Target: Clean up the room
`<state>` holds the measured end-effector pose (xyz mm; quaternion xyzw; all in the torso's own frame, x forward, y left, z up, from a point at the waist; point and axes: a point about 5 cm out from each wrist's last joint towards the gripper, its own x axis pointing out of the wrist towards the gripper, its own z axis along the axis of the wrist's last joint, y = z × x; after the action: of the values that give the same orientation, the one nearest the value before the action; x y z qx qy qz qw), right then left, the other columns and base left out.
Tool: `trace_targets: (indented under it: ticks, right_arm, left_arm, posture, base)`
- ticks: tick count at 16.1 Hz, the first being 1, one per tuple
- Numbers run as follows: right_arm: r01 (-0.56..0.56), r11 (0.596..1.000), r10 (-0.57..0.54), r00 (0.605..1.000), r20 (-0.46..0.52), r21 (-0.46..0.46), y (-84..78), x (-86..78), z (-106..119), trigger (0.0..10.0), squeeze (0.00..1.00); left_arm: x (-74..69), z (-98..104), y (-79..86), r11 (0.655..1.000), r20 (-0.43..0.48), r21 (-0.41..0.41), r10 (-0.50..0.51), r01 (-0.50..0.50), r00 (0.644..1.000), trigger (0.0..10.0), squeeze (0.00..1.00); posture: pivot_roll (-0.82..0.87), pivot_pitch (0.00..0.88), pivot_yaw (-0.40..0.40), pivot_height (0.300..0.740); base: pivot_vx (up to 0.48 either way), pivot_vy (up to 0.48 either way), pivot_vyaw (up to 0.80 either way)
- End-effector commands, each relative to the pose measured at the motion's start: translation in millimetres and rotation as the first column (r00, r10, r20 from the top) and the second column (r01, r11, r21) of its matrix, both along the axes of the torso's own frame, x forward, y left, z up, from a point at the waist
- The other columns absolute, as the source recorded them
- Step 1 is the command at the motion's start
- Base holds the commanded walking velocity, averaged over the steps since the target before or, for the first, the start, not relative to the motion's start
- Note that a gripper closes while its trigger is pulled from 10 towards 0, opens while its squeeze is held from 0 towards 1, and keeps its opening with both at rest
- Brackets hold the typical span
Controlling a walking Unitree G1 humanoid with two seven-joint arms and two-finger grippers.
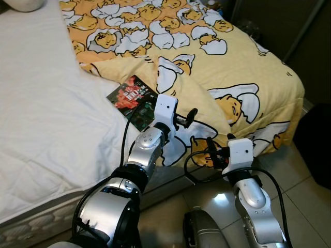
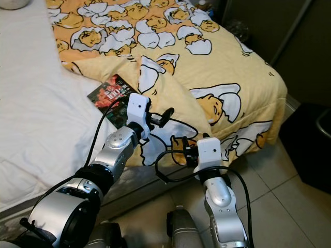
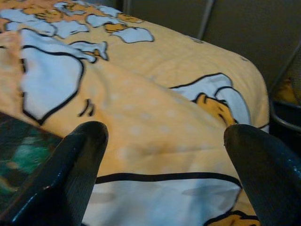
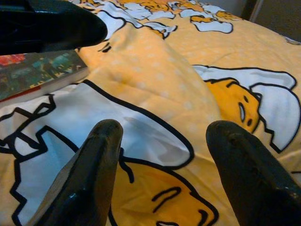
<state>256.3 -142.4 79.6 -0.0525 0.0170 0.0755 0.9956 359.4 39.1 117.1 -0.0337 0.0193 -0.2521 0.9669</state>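
Observation:
A dark-covered book (image 1: 132, 101) with red print lies on the white mattress (image 1: 46, 103), its far edge against a fold of the yellow egg-character blanket (image 1: 207, 57). My left arm's white wrist (image 1: 165, 107) hovers over the book's near corner. In the left wrist view the left gripper (image 3: 164, 136) is open above the blanket fold, with the book (image 3: 19, 155) beside one finger. My right gripper (image 4: 174, 136) is lower, near the bed's edge. It is open and points at the blanket, with the book (image 4: 37, 70) beyond it.
The blanket hangs over the bed's right corner. Tiled floor (image 1: 289, 170) runs along the bed's near side. A dark object (image 1: 318, 134) stands at the far right. A pillow (image 1: 23, 4) lies at the top left. A dark wall rises behind the bed.

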Motion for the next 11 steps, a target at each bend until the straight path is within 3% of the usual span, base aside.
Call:
trace_targets:
  ticks: [1, 11]
  right_arm:
    - [0.001, 1.0, -0.001, 1.0, -0.004, -0.005, 0.3, 0.9, -0.8, 10.0, 0.0]
    - [-0.006, 1.0, 0.006, 1.0, -0.001, -0.004, 0.8, 0.5, -0.9, 10.0, 0.0]
  left_arm:
    - [1.8, 1.1, 0.9, 1.0, -0.014, -0.016, 0.019, -0.02, 1.0, 10.0, 0.0]
    - [3.1, 1.8, 2.9, 0.999, -0.018, -0.02, 0.026, -0.026, 0.999, 10.0, 0.0]
  posture:
    - [-0.16, 0.125, 0.028, 0.684]
    - [-0.16, 0.13, 0.029, 0.684]
  base:
    - [0.0, 0.0, 0.0]
    - [0.0, 0.48, 0.0]
